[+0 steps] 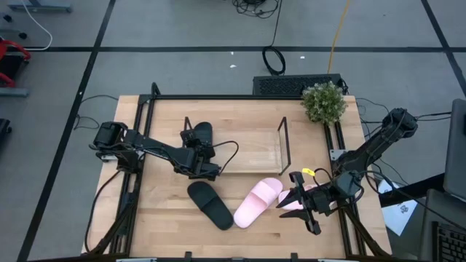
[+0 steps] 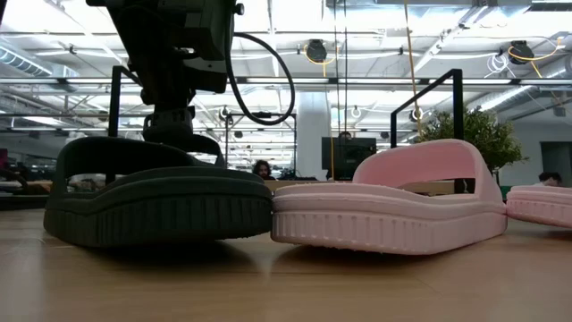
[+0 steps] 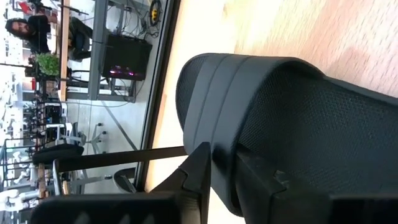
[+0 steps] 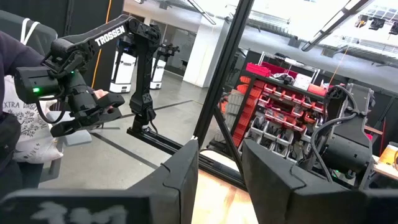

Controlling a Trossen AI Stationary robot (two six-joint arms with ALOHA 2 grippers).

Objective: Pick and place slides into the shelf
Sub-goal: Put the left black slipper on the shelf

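My left gripper (image 1: 198,151) is shut on a black slide (image 1: 200,133) at the left end of the shelf (image 1: 251,151), a light board with a black wire end frame (image 1: 282,145). Whether this slide rests on the board does not show. A second black slide (image 1: 211,204) lies sole down on the table, heel to heel with a pink slide (image 1: 258,201); the low view shows both, black slide (image 2: 161,201) and pink slide (image 2: 384,206). My right gripper (image 1: 291,200) is open above the other pink slide (image 1: 297,206), which it partly hides. My left gripper pinches the black slide's wide strap at its edge (image 3: 222,163), with one finger (image 3: 198,180) on one face of the strap and the other finger (image 3: 264,180) on the opposite face. The footbed (image 3: 323,137) stretches away beyond the fingers.
A potted plant (image 1: 324,102) stands at the table's far right corner, behind the shelf. A black box (image 1: 291,85) sits past the far edge. Bare wood lies along the near edge and at the table's left. People and other arms show in the room beyond.
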